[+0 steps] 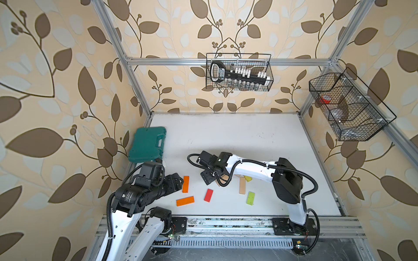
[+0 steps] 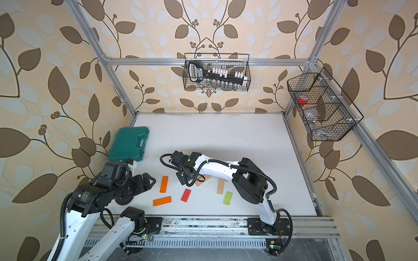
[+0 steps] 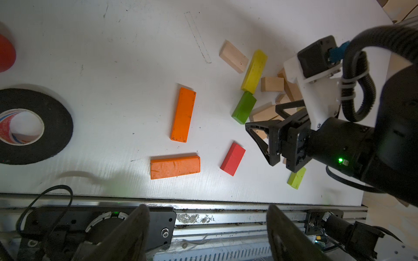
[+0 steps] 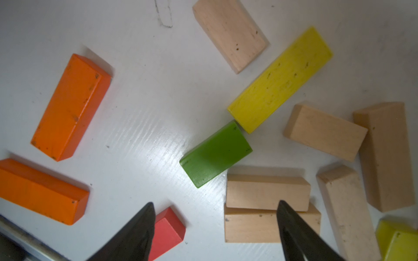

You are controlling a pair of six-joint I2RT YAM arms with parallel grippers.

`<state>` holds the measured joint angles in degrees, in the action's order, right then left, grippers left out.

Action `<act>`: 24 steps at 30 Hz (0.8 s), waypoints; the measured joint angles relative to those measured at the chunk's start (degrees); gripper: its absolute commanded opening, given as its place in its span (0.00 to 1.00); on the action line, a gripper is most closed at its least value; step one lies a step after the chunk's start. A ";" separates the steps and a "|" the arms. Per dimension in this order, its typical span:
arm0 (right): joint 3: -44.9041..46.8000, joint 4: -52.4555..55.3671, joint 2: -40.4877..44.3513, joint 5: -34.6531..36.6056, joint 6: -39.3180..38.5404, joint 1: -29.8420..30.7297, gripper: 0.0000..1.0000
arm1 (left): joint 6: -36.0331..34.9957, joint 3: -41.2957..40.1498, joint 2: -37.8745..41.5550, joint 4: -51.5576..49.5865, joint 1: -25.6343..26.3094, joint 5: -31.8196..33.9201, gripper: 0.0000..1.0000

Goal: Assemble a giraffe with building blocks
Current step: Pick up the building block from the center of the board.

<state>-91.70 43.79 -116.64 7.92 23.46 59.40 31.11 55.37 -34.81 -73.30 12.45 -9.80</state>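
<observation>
On the white table (image 1: 226, 140), toward its front edge, the building blocks (image 4: 325, 131) lay loose and scattered, flat on the surface. In both top views, an orange block (image 1: 186, 184) pointed away from the front rail (image 1: 226, 222). A second orange block (image 1: 185, 201) lay crosswise nearer that rail, the two close but apart. A red block (image 1: 208, 195) sat just to their right. Farther right were a light green block (image 1: 250, 198) and, near it, a long beige plank (image 1: 242, 185).

The remaining pieces were bunched under the right arm. The right wrist view showed a dark green block (image 4: 216, 153) with one end against the end of a yellow block (image 4: 280, 79). Next to them was a beige pair (image 4: 267, 192), one piece lying beside the other and slightly offset. Several more plain beige pieces lay close around it.

The right gripper (image 4: 216, 202) hung over this cluster with its jaws wide apart and nothing clamped between them. One finger overlapped the beige pair in the view, and whether it touched the wood could not be told.

The left gripper (image 3: 208, 206) was at the left side of the table, near the orange pieces, its jaws also spread and empty. A green case (image 1: 147, 144) stood behind the left arm. A black tape roll (image 3: 34, 126) showed in the left wrist view.
</observation>
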 measured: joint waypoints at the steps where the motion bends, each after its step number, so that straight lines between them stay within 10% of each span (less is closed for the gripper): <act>1: 0.04 -0.33 0.00 -0.55 -2.27 -0.44 0.83 | 0.00 0.20 0.00 -0.13 0.00 0.02 0.82; 24: -5.25 -0.24 -8.61 -6.45 -23.96 -4.09 0.82 | 0.02 0.44 -0.63 -0.20 0.00 0.90 0.83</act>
<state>-96.95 43.55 -125.25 1.48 -0.49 55.31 31.14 55.81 -35.44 -73.49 12.45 -8.91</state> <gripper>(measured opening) 0.830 0.831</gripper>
